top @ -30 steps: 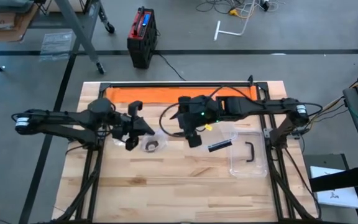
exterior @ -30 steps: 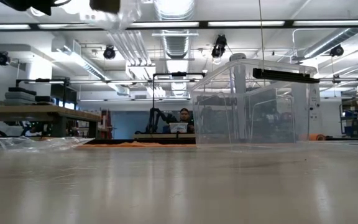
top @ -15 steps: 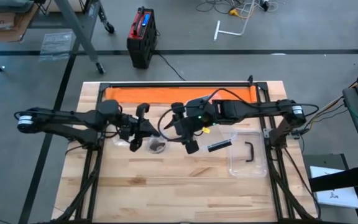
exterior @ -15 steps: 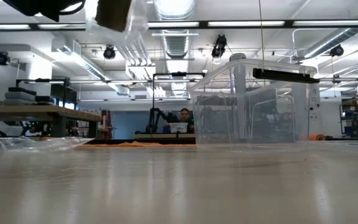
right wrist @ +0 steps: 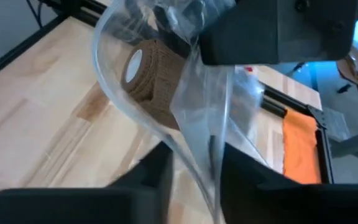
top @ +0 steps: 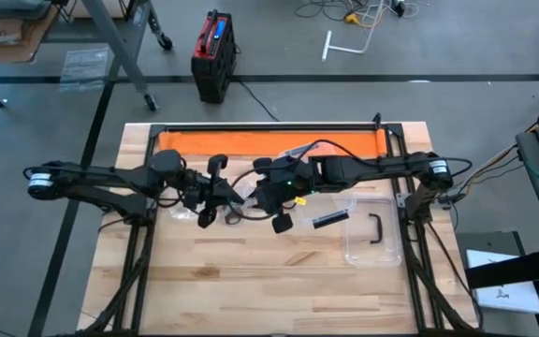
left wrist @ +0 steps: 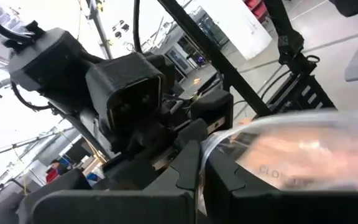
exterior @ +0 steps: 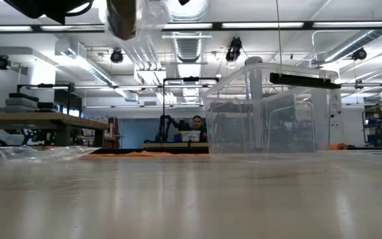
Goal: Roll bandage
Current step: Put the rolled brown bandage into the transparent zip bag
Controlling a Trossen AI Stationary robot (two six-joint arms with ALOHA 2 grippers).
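Observation:
A brown bandage roll sits inside a clear plastic bag that hangs in the air over the table's middle. My left gripper comes from the table's left and is shut on the bag. My right gripper comes from the right and meets the bag on its other side, its fingers closed in on the film. In the low view the bag and roll hang high above the tabletop. My left gripper pinches the bag's clear film between its two shut fingers, coming about level from the table's left. The bag, with the roll in it, is lifted clear of the table. My right gripper has a fold of the bag's film between its two fingers, above the roll. The fingers slant down from the table's right. The film runs slack through the narrow gap, and the bag is clear of the table.
A clear plastic box stands at the right, with a black bracket in it and a black bar beside it. Orange cloth lies along the far edge. A person sits far behind the table.
My right gripper has gone toward the table's left and somewhat down, up to the bag. My left gripper moved a little toward the right with the bag, then kept still. In the low view the bag and roll have come down farther into the picture.

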